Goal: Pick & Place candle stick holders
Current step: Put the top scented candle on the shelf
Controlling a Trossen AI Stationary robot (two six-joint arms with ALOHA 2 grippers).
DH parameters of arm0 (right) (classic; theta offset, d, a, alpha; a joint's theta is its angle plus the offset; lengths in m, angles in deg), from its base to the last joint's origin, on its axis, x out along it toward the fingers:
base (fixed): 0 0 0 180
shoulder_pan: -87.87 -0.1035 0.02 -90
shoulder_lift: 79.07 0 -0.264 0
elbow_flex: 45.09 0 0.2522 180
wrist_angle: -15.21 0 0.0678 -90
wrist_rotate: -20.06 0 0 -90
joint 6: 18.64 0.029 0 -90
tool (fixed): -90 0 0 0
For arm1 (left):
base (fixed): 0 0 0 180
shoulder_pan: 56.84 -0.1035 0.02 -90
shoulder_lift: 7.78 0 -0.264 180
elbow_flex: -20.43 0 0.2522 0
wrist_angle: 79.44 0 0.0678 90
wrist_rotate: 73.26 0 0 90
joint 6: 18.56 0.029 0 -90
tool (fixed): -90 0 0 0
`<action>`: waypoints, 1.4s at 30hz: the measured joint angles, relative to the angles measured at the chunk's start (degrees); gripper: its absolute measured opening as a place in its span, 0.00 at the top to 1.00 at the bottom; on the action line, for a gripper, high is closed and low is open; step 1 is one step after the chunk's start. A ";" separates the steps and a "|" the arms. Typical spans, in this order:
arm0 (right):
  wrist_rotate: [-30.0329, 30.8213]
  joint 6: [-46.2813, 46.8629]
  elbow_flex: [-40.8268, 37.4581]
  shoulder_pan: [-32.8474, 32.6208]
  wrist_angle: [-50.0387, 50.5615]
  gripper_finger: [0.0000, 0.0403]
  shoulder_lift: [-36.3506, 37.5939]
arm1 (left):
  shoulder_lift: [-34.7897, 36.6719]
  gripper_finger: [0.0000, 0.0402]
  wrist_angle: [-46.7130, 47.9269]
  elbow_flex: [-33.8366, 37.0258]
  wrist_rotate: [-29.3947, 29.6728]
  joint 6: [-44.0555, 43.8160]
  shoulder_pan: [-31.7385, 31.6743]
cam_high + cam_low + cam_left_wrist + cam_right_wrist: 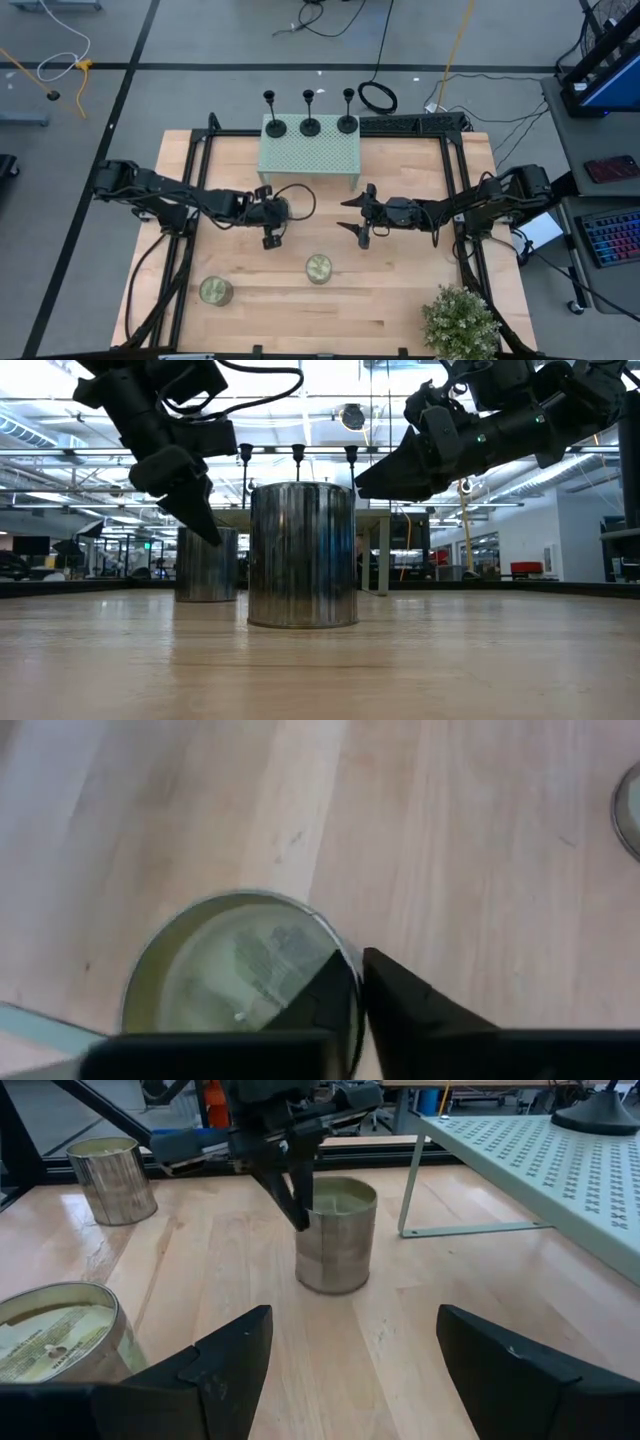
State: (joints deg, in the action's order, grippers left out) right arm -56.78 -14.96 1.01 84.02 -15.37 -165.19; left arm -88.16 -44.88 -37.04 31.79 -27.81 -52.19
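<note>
Three black candle stick holders (272,127) (310,126) (347,123) stand on their disc bases in a row along the far edge of a pale green perforated shelf (310,160). Their stems also show in the low view (298,460). My left gripper (272,236) (362,982) is shut and points down over the rim of a shiny tin candle (338,1235) (230,970). My right gripper (358,216) (350,1370) is open and empty, level above the table and facing the left gripper. My left gripper's shut fingertips (298,1215) stand at the rim of the tin candle (318,1208), coming from above. I cannot tell whether they touch it.
Two more tin candles stand on the wooden table, one near the middle (319,268) (302,555) and one toward the near left (215,291) (110,1175). A potted plant (460,322) stands at the near right corner. The shelf's legs (410,1175) stand close behind the grippers.
</note>
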 joint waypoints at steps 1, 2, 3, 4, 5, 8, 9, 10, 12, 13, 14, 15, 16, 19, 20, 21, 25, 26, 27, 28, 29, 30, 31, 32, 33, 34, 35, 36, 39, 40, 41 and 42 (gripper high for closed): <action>0.00 0.00 0.01 0.00 0.00 0.32 0.00 | 0.08 0.96 -0.05 0.00 -0.01 -0.06 -0.03; -0.01 -0.02 0.00 0.00 0.00 0.32 0.00 | 0.10 0.97 -0.42 -0.01 0.89 -0.18 -0.03; 0.01 -0.02 0.00 0.00 0.00 0.32 0.00 | 0.39 0.97 -0.60 -0.23 1.00 -0.64 -0.03; 0.01 -0.04 0.00 0.00 0.00 0.32 0.00 | 0.81 0.97 0.05 -0.95 0.53 -1.45 -0.07; 0.01 -0.04 0.00 0.00 -0.02 0.32 0.00 | 1.33 0.98 0.34 -2.14 -0.14 -1.71 -0.06; 0.01 -0.04 0.00 0.00 -0.36 0.32 0.00 | 3.01 0.98 2.63 -7.93 -2.50 -1.83 0.06; 0.01 -0.04 0.00 0.00 -0.48 0.32 0.00 | 3.30 0.98 5.00 -10.44 -2.28 -2.42 0.17; 0.01 -0.04 0.00 0.00 -0.48 0.32 0.00 | 3.37 0.98 7.41 -13.20 -2.19 -2.96 0.20; 0.01 -0.05 0.00 0.00 -0.62 0.32 -0.01 | 3.07 0.99 13.06 -19.47 -2.04 -2.71 0.11; 0.01 -0.04 0.00 0.00 -0.88 0.32 0.00 | 2.96 0.99 16.68 -22.70 -1.26 -2.82 -0.09; 0.01 -0.04 0.00 0.00 -0.93 0.32 0.00 | 2.69 0.99 20.14 -26.06 0.43 -3.56 -0.42; 0.01 -0.04 0.00 0.00 -0.92 0.32 0.00 | 2.38 0.99 22.57 -29.09 2.40 -4.43 -0.91; 0.00 -0.04 0.00 0.00 -0.90 0.32 0.00 | 2.10 0.99 24.52 -32.03 3.85 -5.09 -1.70; 0.01 0.02 0.00 0.00 -0.86 0.32 0.00 | 1.97 0.99 30.23 -37.28 5.61 -4.79 -5.20; 0.01 0.02 0.00 0.00 -0.70 0.32 0.00 | 2.10 0.99 30.87 -38.14 5.37 -4.29 -6.67; 0.01 0.02 0.00 0.00 -0.68 0.32 0.00 | 2.11 0.99 30.58 -38.91 4.54 -4.07 -8.32; 0.01 -0.02 0.00 0.00 -0.56 0.32 0.00 | 2.18 0.99 33.63 -39.35 -0.23 -3.74 -15.57; -0.01 -0.02 0.00 0.00 -0.50 0.32 0.00 | 1.98 0.99 34.43 -39.30 -1.49 -3.50 -17.27; 0.01 -0.02 0.00 0.00 -0.52 0.32 0.00 | 1.46 0.99 34.02 -39.30 -2.44 -3.24 -18.66; 0.01 -0.02 0.00 0.00 -0.52 0.32 0.00 | 1.02 0.99 33.27 -39.31 -3.24 -3.04 -19.90; 0.00 -0.03 0.00 0.00 -0.48 0.32 0.00 | 0.67 0.99 33.22 -39.32 -3.75 -2.84 -20.95; 0.00 -0.03 0.00 0.00 -0.43 0.32 0.00 | 0.33 0.99 33.68 -39.32 -4.17 -2.43 -21.92; 0.01 -0.04 0.00 0.00 -0.42 0.32 0.00 | -0.19 0.99 34.57 -39.32 -4.63 -1.88 -22.78; 0.01 -0.04 0.00 0.00 -0.46 0.32 0.00 | -0.73 0.99 34.86 -39.32 -4.92 -1.34 -23.55; 0.01 -0.04 0.00 0.00 -0.46 0.32 0.00 | -1.26 0.99 34.39 -39.32 -5.02 -1.33 -24.45; 0.01 -0.04 0.00 0.00 -0.44 0.32 0.00 | -1.82 0.99 34.14 -39.32 -5.07 -1.88 -25.32; 0.01 -0.04 0.00 0.00 -0.42 0.32 0.00 | -2.47 0.99 34.25 -39.32 -5.08 -2.72 -25.90; 0.01 -0.05 0.00 0.00 -0.40 0.32 0.00 | -3.13 0.99 34.76 -39.32 -5.40 -3.39 -26.27; 0.01 -0.07 0.00 0.00 -0.23 0.32 0.00 | -4.36 0.99 35.13 -39.32 -7.79 -3.20 -27.00; 0.01 -0.07 0.00 0.00 -0.19 0.32 0.00 | -4.89 0.99 35.25 -39.32 -8.09 -3.12 -27.07; 0.01 -0.07 0.00 0.00 -0.06 0.32 0.00 | -5.33 0.99 35.43 -39.32 -8.18 -3.31 -27.07; 0.01 -0.07 0.00 0.00 0.00 0.32 0.00 | -5.53 0.99 35.45 -39.32 -8.16 -3.46 -27.22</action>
State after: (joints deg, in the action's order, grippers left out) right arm -56.77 -15.03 1.01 84.02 -15.37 -165.19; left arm -93.69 -9.42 -76.36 23.63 -31.27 -79.41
